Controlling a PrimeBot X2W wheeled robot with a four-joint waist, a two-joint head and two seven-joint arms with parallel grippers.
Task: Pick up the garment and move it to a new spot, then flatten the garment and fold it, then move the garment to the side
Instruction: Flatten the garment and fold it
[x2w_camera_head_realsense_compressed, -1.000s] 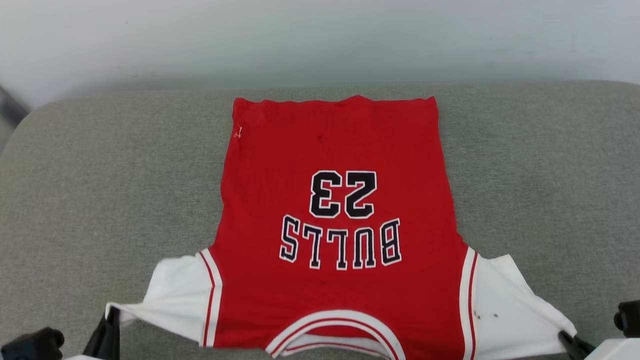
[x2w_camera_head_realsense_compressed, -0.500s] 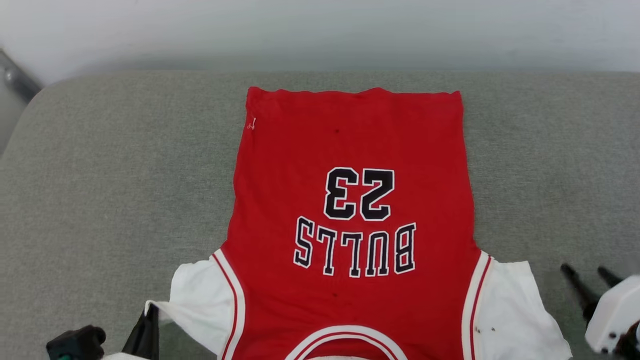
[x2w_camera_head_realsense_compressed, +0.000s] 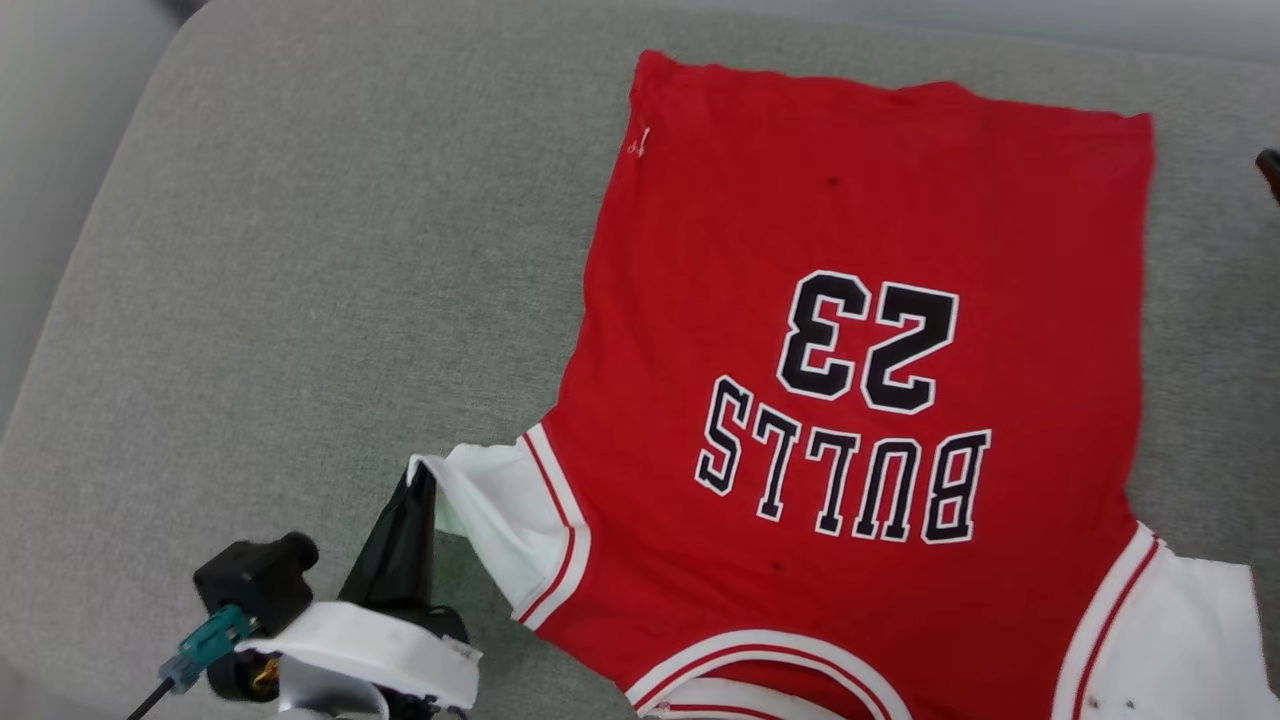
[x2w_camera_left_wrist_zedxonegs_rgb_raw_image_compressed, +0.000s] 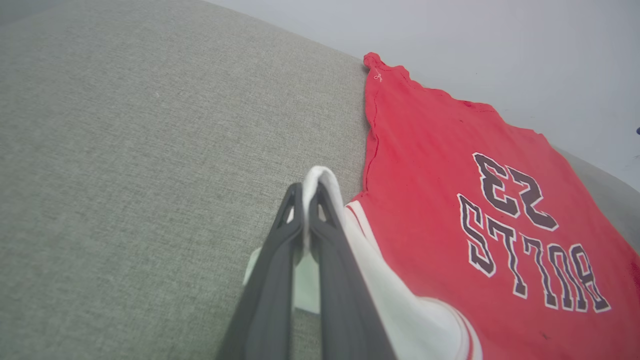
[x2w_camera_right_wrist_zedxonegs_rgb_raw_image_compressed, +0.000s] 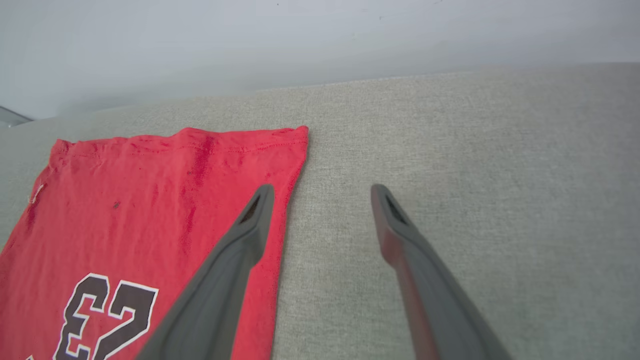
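Note:
The garment (x2w_camera_head_realsense_compressed: 850, 200), a red T-shirt with white sleeves and upside-down black "BULLS 23" lettering, lies spread flat on a grey cushion, hem far and collar near. My left gripper (x2w_camera_head_realsense_compressed: 418, 485) at the lower left is shut on the edge of the white left sleeve (x2w_camera_head_realsense_compressed: 500, 510). The left wrist view shows the two fingers pressed together on the garment's (x2w_camera_left_wrist_zedxonegs_rgb_raw_image_compressed: 450, 165) white cloth at my left gripper (x2w_camera_left_wrist_zedxonegs_rgb_raw_image_compressed: 306, 192). My right gripper (x2w_camera_right_wrist_zedxonegs_rgb_raw_image_compressed: 322, 192) stands open and holds nothing. It hovers by the far right hem corner of the garment (x2w_camera_right_wrist_zedxonegs_rgb_raw_image_compressed: 150, 200). One finger is over the red edge, the other over bare cushion.
The grey cushion (x2w_camera_head_realsense_compressed: 300, 250) stretches wide to the garment's left, with a rounded edge at the far left (x2w_camera_head_realsense_compressed: 90, 230). More bare cushion (x2w_camera_right_wrist_zedxonegs_rgb_raw_image_compressed: 475, 150) lies right of the garment. A pale wall (x2w_camera_right_wrist_zedxonegs_rgb_raw_image_compressed: 300, 40) rises behind the cushion.
My right gripper has let go of the right sleeve, opened wide and moved forward to the far hem corner. The head camera has turned, shifting the picture. The left grip on the sleeve holds.

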